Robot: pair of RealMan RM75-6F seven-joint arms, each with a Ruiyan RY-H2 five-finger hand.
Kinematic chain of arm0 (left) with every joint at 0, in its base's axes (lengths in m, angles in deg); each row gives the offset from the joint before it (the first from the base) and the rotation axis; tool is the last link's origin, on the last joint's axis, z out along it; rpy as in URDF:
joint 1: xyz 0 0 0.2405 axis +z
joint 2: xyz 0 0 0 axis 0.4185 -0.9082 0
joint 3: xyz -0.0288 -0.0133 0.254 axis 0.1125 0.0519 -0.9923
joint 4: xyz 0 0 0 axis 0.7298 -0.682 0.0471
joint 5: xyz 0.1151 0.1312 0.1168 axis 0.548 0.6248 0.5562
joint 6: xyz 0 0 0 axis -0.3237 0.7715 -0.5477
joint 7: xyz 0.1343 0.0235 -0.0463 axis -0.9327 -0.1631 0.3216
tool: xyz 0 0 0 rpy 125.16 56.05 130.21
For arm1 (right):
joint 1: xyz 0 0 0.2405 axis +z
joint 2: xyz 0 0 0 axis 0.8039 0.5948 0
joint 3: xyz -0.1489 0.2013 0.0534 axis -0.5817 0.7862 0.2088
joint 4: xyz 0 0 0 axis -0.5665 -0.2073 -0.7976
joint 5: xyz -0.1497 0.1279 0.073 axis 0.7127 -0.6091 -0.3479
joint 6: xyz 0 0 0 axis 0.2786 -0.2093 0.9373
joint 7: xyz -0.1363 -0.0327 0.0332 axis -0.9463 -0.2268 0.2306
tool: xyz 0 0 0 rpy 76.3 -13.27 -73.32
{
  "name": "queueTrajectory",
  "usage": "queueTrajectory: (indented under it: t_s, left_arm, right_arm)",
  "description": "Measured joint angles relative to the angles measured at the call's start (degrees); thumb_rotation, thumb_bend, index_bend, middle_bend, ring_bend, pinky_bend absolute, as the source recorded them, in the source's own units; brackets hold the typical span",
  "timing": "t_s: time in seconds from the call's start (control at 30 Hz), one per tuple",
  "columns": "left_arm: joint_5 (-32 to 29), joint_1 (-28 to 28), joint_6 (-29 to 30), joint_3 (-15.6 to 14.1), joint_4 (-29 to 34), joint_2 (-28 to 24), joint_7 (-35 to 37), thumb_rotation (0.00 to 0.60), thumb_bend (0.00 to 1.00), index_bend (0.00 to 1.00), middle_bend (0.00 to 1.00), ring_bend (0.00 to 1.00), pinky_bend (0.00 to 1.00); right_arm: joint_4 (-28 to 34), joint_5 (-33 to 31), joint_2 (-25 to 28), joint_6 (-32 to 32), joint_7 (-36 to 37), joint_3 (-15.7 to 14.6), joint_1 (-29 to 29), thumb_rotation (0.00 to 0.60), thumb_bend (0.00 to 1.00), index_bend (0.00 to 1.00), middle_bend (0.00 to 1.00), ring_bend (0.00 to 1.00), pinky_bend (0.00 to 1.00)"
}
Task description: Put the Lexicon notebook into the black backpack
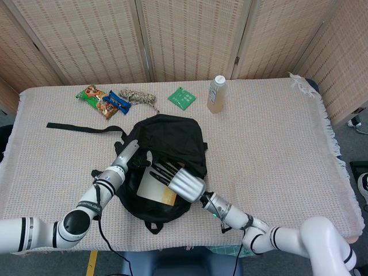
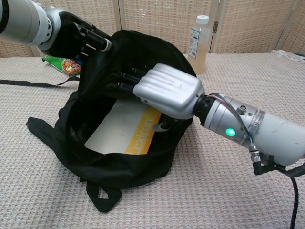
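Left hand (image 2: 76,40) grips the backpack (image 1: 172,138) rim. Right hand (image 2: 164,90) is open over the notebook (image 2: 126,129); a snagged flap may drag it out on withdrawal.

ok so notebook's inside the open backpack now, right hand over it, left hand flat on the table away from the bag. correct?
Not quite. The left hand isn't flat on the table: in the chest view it grips the raised edge of the black backpack, holding the opening up. The rest stands: the notebook lies inside the open bag, with the right hand over it.
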Motion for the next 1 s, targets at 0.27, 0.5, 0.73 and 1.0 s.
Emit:
queueTrajectory:
  t_s: [0.27,0.5,0.73,1.0]
  left_arm:
    - [2.6,0.6,-1.4,-1.3,0.3,-0.7,-0.3,0.600,0.77,0.51,0.36,0.24,0.07]
    - [11.0,3.0,-4.3,-4.2,1.7,-2.6,-1.3,0.600,0.57,0.22,0.25,0.15,0.00]
    - [21.2,6.5,-5.6,-7.1,3.9,-5.6,-1.9,0.600,0.36,0.13,0.19,0.10,0.00]
    - [33.4,12.9,3.2,-10.1,6.4,-7.9,-2.6,0.600,0.38,0.16,0.19,0.13,0.00]
  right_arm:
    - [5.8,3.9,6.3,4.9,7.6,-3.4,-2.6,0.600,0.00,0.00,0.00,0.11,0.07]
    - [10.0,9.3,15.1,13.7,15.0,-8.7,-7.6,0.600,0.00,0.00,0.01,0.15,0.10]
    - [12.2,13.1,21.5,20.2,15.4,-11.8,-13.2,0.600,0.00,0.00,0.01,0.14,0.10]
    - [13.2,8.6,25.1,21.2,17.0,-10.5,-17.0,0.600,0.00,0.01,0.10,0.21,0.17]
